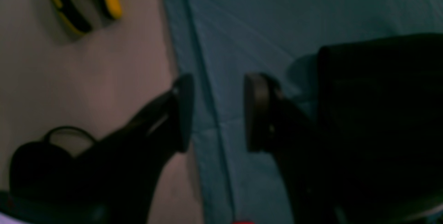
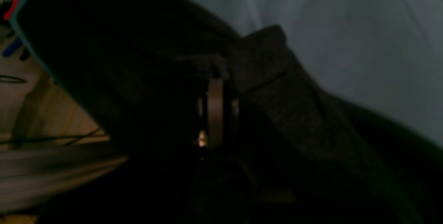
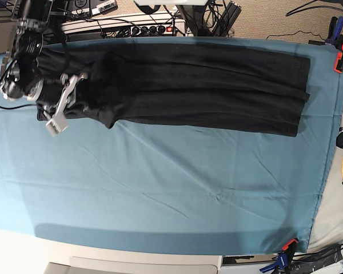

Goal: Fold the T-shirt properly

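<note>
We see the T-shirt (image 3: pixel 206 85) lying along the far half of the tabletop, folded into a long black band that runs nearly the whole width of the teal cloth (image 3: pixel 160 188). Its plain side faces up. One end stops just short of the cloth's edge on the base view's right; the other end sits under the right arm on that view's left.

The right end effector (image 2: pixel 216 113) is closed on the T-shirt — in the right wrist view dark fabric bunches over and around the narrow pads, with a folded strip of it draped across to the right. In the base view this end effector (image 3: pixel 60 111) sits at the shirt's near corner, raised well above the cloth.

The left end effector (image 1: pixel 216 113) hangs with its two fingers spread apart and nothing between them, above the hem of the teal cloth where it meets the bare tabletop (image 1: pixel 86 89). The black edge of the shirt lies just beside its right-hand finger. A yellow-handled pair of pliers (image 1: pixel 83 2) rests on the bare surface, well apart from the fingers.

A red-tipped clamp (image 3: pixel 339 57) pins the cloth's far corner, another (image 3: pixel 286 251) the near one.
</note>
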Robot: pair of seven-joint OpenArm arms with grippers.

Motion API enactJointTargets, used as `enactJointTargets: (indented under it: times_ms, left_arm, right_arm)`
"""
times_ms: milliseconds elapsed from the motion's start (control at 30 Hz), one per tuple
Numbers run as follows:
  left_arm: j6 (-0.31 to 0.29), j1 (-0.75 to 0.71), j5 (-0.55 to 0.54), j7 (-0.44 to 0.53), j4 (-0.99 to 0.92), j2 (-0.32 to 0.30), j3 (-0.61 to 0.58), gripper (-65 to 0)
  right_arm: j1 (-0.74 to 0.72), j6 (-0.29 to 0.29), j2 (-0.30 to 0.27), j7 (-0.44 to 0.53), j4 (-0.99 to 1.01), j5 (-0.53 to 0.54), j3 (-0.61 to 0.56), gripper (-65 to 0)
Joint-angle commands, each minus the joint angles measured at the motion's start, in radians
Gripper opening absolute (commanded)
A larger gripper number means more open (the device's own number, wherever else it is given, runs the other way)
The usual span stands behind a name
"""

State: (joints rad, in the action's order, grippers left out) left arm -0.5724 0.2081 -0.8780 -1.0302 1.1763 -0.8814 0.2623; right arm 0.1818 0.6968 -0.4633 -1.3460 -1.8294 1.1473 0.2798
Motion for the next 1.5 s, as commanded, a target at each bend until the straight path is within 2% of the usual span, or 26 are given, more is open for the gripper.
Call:
enactJointTargets:
  times_ms: [0,367,633,667,733,767,800,967,1100,1200,1333,1367,1467]
  left_arm:
    - [0.001,0.019,-0.011,0.018,0.012,-0.033,0.011,-40.1]
    - [0.001,0.019,-0.011,0.018,0.012,-0.033,0.011,-40.1]
    - [0.001,0.019,-0.011,0.01,0.012,-0.033,0.011,-40.1]
    - [0.001,0.019,-0.011,0.009,0.012,-0.033,0.011,-40.1]
    - [0.001,0.019,-0.01,0.006,0.012,-0.033,0.011,-40.1]
    - [0.001,0.019,-0.008,0.006,0.012,-0.033,0.011,-40.1]
    - [0.002,0.019,0.002,0.006,0.012,-0.033,0.011,-40.1]
    - [0.015,0.019,0.012,0.006,0.012,-0.033,0.011,-40.1]
    - [0.015,0.019,0.011,0.006,0.012,-0.032,0.011,-40.1]
    - [0.017,0.019,0.011,-0.002,0.012,-0.033,0.011,-40.1]
    - [0.067,0.016,-0.005,-0.034,-0.002,-0.032,0.011,-40.1]
    - [0.083,0.016,-0.017,-0.052,-0.015,-0.032,0.011,-40.1]
    - [0.082,0.016,-0.092,-0.105,-0.065,-0.028,0.011,-40.1]
  right_arm:
    - [0.009,0.001,-0.02,0.018,-0.032,0.014,0.008,-65.0]
    - [0.112,0.001,-0.086,0.017,-0.084,0.011,0.01,-65.0]
    - [0.112,0.001,-0.085,0.018,-0.084,0.011,0.009,-65.0]
    - [0.112,0.001,-0.085,0.019,-0.084,0.012,0.009,-61.1]
    - [0.113,0.001,-0.085,0.022,-0.084,0.011,0.009,-45.2]
    - [0.118,0.001,-0.085,0.029,-0.084,0.012,0.009,-39.4]
    - [0.124,0.001,-0.085,0.038,-0.084,0.013,0.009,-37.0]
    - [0.175,0.001,-0.085,0.031,-0.093,0.149,0.009,-36.9]
    - [0.198,0.001,-0.079,-0.027,-0.15,0.284,0.01,-36.9]
    - [0.198,0.001,-0.077,-0.027,-0.225,0.311,0.011,-36.9]
    - [0.198,0.001,-0.066,-0.01,-0.356,0.256,0.028,-37.0]
    - [0.198,0.001,-0.055,0.013,-0.386,0.21,0.041,-37.0]
    - [0.198,0.001,-0.01,0.122,-0.449,0.021,0.099,-37.0]
